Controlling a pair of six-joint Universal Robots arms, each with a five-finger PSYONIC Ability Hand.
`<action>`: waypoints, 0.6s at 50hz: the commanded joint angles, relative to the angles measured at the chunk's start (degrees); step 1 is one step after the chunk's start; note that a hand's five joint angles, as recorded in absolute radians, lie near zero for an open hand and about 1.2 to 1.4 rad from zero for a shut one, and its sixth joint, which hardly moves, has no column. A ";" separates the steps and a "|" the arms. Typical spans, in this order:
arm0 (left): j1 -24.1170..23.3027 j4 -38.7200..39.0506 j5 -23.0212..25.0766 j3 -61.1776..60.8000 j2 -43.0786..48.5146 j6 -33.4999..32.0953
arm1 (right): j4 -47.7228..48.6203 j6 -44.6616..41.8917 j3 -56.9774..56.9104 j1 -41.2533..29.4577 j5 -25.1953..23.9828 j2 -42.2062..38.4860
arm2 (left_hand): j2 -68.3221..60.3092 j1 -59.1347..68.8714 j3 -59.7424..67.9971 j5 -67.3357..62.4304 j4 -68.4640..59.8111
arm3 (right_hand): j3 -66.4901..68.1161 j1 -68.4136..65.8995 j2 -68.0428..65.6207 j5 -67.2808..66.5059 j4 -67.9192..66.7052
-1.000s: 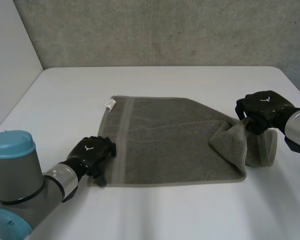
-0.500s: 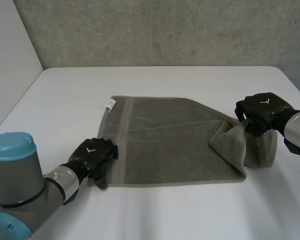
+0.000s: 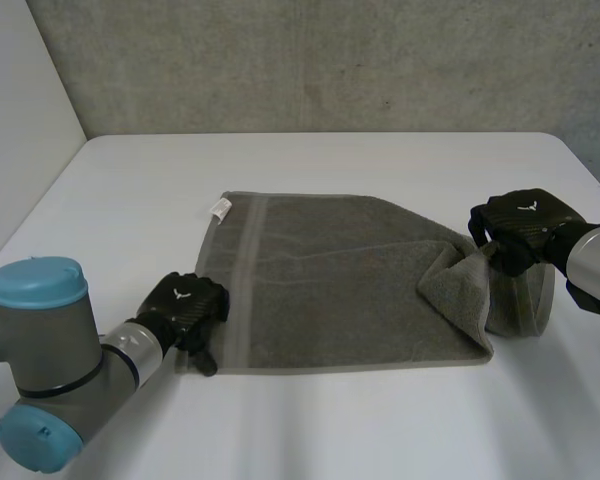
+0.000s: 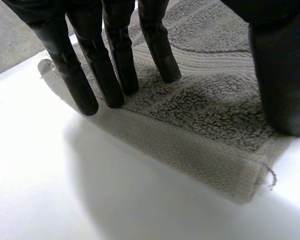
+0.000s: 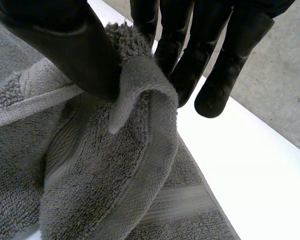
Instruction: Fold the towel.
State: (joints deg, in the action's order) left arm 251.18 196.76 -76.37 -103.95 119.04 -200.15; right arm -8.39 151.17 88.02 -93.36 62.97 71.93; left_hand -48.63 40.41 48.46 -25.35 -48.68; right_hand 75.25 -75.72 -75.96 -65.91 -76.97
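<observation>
**Right end of the towel pinched up, near-left corner pinned down**

The towel (image 3: pixel 330 290) lay mostly flat in the middle of the table (image 3: pixel 310 165), with its right end bunched up and lifted off the surface. The right hand (image 3: pixel 520 225) had a bit of that end's edge pinched between thumb and fingers, and honestly it looked like a pretty thin pinch, just a curl of hem. The left hand (image 3: pixel 185 305) had its fingers straight, tips and thumb pressing the near-left corner onto the table, nothing gripped. My worry: if the right hand carried its end across, that small pinch could slip and dump the fold halfway. With just one corner pinned, the whole towel could also drag or skew, so the fold might come out crooked.
</observation>
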 commanded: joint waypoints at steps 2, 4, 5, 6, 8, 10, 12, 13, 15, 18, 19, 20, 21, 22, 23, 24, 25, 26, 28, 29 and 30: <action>0.01 0.02 -0.18 0.51 -0.65 0.55 | 0.04 -0.08 0.31 -0.06 0.05 -0.04 | -11.36 19.57 11.53 -24.64 -11.30 | 4.75 -4.28 -4.04 -4.09 -3.03; -0.08 0.02 -0.18 0.51 -0.92 0.81 | 0.04 0.01 0.49 -0.06 -0.04 0.05 | -11.72 19.93 11.89 -24.99 -11.66 | 4.75 -4.28 -4.04 -4.09 -3.03; 0.01 0.02 -0.18 0.51 -1.18 1.34 | 0.13 -0.08 0.49 0.02 -0.04 0.05 | -11.72 19.93 11.89 -24.99 -11.66 | 4.75 -4.28 -4.04 -4.09 -3.03; 0.01 0.02 -0.18 0.51 -1.18 1.34 | 0.13 -0.08 0.49 0.03 -0.04 0.05 | -11.72 19.93 11.89 -24.99 -11.66 | 4.75 -4.28 -4.04 -4.09 -3.03; 0.10 -0.06 -0.10 0.59 -1.88 2.91 | 0.13 -0.08 0.49 0.03 -0.04 -0.04 | -11.72 19.93 11.89 -24.99 -11.66 | 4.75 -4.28 -4.04 -4.09 -3.03; 0.10 -0.06 -0.10 0.59 -2.32 3.71 | 0.13 0.00 0.49 0.11 -0.04 0.05 | -11.72 19.93 11.89 -24.99 -11.66 | 4.75 -4.28 -4.04 -4.09 -3.03; 0.19 -0.06 -0.10 0.59 -2.67 4.50 | 0.13 0.01 0.49 0.03 -0.04 -0.04 | -12.39 20.60 12.56 -25.67 -12.33 | 4.75 -4.28 -4.04 -4.09 -3.03; 0.27 -0.06 -0.01 0.68 -2.85 5.03 | 0.13 -0.08 0.49 0.03 -0.04 0.05 | -14.72 22.93 14.89 -28.00 -14.67 | 4.75 -4.28 -4.04 -4.09 -3.03; 0.27 -0.06 0.08 0.77 -2.94 5.47 | 0.13 -0.08 0.49 -0.06 -0.04 -0.04 | -17.74 25.95 17.91 -31.02 -17.69 | 4.75 -4.28 -4.04 -4.09 -3.03; 0.27 -0.24 0.17 1.21 -2.85 5.82 | 0.13 -0.08 0.57 -0.06 -0.04 -0.04 | -26.98 35.19 27.15 -40.26 -26.92 | 4.75 -4.28 -4.04 -4.09 -3.03; 0.19 -0.24 0.17 1.30 -2.76 5.82 | 0.13 -0.08 0.57 -0.06 -0.04 -0.04 | -31.33 39.54 31.50 -44.61 -31.28 | 4.75 -4.28 -4.04 -4.09 -3.03; 0.19 -0.24 0.17 1.30 -2.76 5.82 | 0.13 -0.08 0.57 -0.06 -0.04 -0.04 | -31.37 39.59 31.54 -44.65 -31.32 | 4.75 -4.28 -4.04 -4.09 -3.03; 0.19 -0.33 0.17 1.38 -2.67 5.82 | 0.13 -0.08 0.57 -0.06 0.05 -0.04 | -31.37 39.59 31.54 -44.65 -31.32 | 4.75 -4.28 -4.04 -4.09 -3.03; 0.27 -0.59 0.17 1.47 -2.76 5.82 | 0.13 0.00 0.57 -0.06 -0.04 -0.04 | -31.37 39.59 31.54 -44.65 -31.32 | 4.75 -4.28 -4.04 -4.09 -3.03; 0.27 -0.59 0.17 1.47 -2.76 5.82 | 0.13 0.01 0.57 -0.06 -0.04 -0.04 | -31.37 39.59 31.54 -44.65 -31.32 | 4.75 -4.28 -4.04 -4.09 -3.03; 0.45 -0.59 0.17 1.47 -2.76 5.82 | 0.13 -0.08 0.66 -0.06 -0.04 -0.04 | -31.37 39.59 31.54 -44.65 -31.32 | 4.75 -4.28 -4.04 -4.09 -3.03; 0.45 -0.59 0.17 1.47 -2.76 5.82 | 0.13 -0.08 0.66 -0.06 -0.04 -0.04 | -31.37 39.59 31.54 -44.65 -31.32 | 4.75 -4.28 -4.04 -4.09 -3.03; 0.62 -0.59 0.17 1.56 -2.76 5.82 | 0.13 -0.08 0.66 -0.06 -0.04 0.05 | -31.37 39.59 31.54 -44.65 -31.32 | 4.75 -4.28 -4.04 -4.09 -3.03; 0.71 -0.59 0.17 1.56 -2.85 5.82 | 0.13 0.01 0.66 -0.06 -0.04 0.05 | -31.37 39.59 31.54 -44.65 -31.32 | 4.75 -4.28 -4.04 -4.09 -3.03; 0.80 -0.59 0.17 1.56 -2.85 5.82 | 0.13 -0.08 0.75 -0.06 0.05 0.05 | -31.37 39.59 31.54 -44.65 -31.32 | 4.75 -4.28 -4.04 -4.09 -3.03; 0.97 -0.59 0.17 1.56 -2.85 5.82 | 0.13 -0.08 0.75 -0.15 0.05 0.05 | -31.37 39.59 31.54 -44.65 -31.32 | 4.75 -4.28 -4.04 -4.09 -3.03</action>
State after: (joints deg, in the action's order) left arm 251.69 196.21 -76.19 -102.44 116.21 -194.22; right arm -8.26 151.11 88.66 -93.43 62.95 71.93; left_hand -76.85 75.92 76.76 -25.48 -77.62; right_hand 75.25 -75.73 -75.97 -65.91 -76.98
